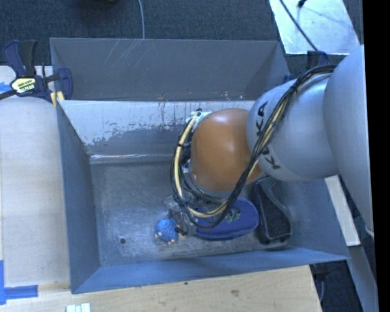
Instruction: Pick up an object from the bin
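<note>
My gripper (178, 219) is low in the bin near the front wall, its body mostly hidden under the orange wrist cover and cables. A small blue lumpy thing (165, 231) lies right at the gripper's tip, touching or very close to it. Just to the right of the gripper lies a dark blue oval dish-like thing (234, 223) on the floor. A black rectangular thing (272, 214) lies at the bin's right front corner.
The arm comes in from the right and covers the middle and right of the bin. The bin floor to the left of the gripper is bare grey metal with one small dark speck.
</note>
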You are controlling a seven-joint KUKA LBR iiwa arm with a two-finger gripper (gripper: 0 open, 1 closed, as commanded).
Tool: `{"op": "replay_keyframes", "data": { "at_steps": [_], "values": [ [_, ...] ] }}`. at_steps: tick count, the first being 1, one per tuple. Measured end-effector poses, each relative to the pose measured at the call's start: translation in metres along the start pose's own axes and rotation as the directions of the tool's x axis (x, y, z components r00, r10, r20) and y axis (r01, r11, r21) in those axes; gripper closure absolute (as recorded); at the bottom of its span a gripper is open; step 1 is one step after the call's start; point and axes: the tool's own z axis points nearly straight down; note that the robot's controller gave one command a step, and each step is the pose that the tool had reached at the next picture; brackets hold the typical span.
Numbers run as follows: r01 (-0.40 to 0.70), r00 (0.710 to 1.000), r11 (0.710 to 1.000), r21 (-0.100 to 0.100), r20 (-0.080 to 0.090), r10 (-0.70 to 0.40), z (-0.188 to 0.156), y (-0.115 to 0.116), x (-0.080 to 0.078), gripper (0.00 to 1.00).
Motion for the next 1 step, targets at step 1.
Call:
{"op": "replay_keyframes", "data": {
  "at_steps": [1],
  "values": [
    [0.063, 0.998, 0.998, -0.001, 0.006, -0.062, -0.1131, 0.0483, -0.0150, 1.00]
  ]
}}
